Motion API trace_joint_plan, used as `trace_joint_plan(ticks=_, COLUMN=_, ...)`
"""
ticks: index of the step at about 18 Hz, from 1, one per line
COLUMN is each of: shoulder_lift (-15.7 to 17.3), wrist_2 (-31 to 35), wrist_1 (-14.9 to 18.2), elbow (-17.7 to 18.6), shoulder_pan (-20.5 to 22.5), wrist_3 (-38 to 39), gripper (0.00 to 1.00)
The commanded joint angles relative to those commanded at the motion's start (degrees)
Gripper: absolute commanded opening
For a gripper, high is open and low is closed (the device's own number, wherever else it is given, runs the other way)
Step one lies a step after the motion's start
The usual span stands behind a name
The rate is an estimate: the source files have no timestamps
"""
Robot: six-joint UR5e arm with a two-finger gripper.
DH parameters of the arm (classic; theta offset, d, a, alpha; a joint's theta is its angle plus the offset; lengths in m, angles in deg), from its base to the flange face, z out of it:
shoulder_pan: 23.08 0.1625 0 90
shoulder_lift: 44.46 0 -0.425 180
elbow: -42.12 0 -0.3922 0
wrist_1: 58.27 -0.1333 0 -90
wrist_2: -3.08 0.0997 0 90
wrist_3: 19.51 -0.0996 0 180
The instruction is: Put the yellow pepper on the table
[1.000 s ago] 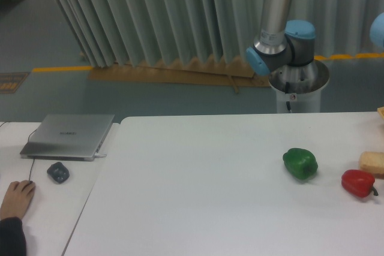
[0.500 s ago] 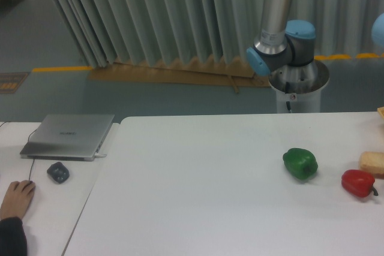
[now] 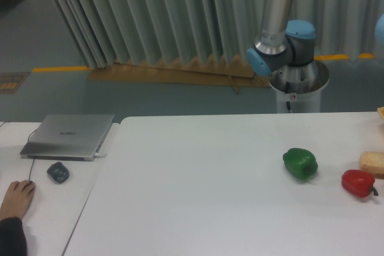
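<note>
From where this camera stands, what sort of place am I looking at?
Probably a robot lab or test workshop. A robot arm on a pedestal stands behind a white table with a green pepper and a red pepper on it. A laptop sits on a side desk, with a yellow line on the floor.

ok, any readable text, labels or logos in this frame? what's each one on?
Laptop: a small mark on the closed lid, too blurred to read.
Robot base: a small red-and-white sticker, too small to read.
Nothing else bears text: none on the green pepper, the red pepper, the mouse or the table.
</note>
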Motion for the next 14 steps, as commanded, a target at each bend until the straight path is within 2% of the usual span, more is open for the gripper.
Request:
trace_joint_plan(ticks=7, shoulder_lift=-0.09, wrist_2=-0.7, wrist_1=-0.26, elbow=-1.14, shoulder_pan=7.91, wrist_3=0.0, gripper=1.0)
trace_joint_plan(ticks=12, shoulder_lift=-0.53, wrist_2=-0.88, wrist_1=-3.24, elbow=-1.32, shoulder_pan=9.49, wrist_3=1.14, gripper=1.0)
trace_joint_plan(ticks=14, shoulder_lift=-1.05, wrist_2=-2.28, wrist_1=-4.91, elbow=-1.32, shoulder_pan=10.9, wrist_3=5.42, gripper=1.0)
